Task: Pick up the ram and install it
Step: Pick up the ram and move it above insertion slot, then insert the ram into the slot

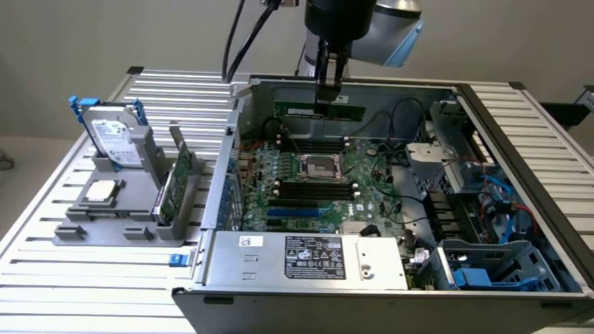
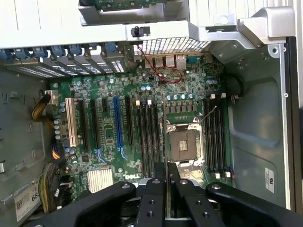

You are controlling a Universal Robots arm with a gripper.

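Note:
The ram [image 1: 297, 109], a long flat green stick, hangs level above the back of the motherboard [image 1: 311, 174] inside the open computer case [image 1: 519, 174]. My gripper [image 1: 327, 99] reaches down from above and is shut on the ram near its middle. In the wrist view the fingers [image 2: 154, 198] stand close together over the board, near the CPU socket [image 2: 184, 146]. Black memory slots lie on both sides of the socket [image 2: 147, 137] [image 2: 215, 137]. The ram is well above the slots and touches none of them.
On the exterior view's left a grey holder [image 1: 121, 229] carries a silver hard drive with blue rails [image 1: 116, 142], an upright green expansion card [image 1: 177, 184] and a chip [image 1: 100, 191]. The power supply [image 1: 307, 257] fills the case front; drive cage and cables [image 1: 492, 202] sit on the exterior view's right.

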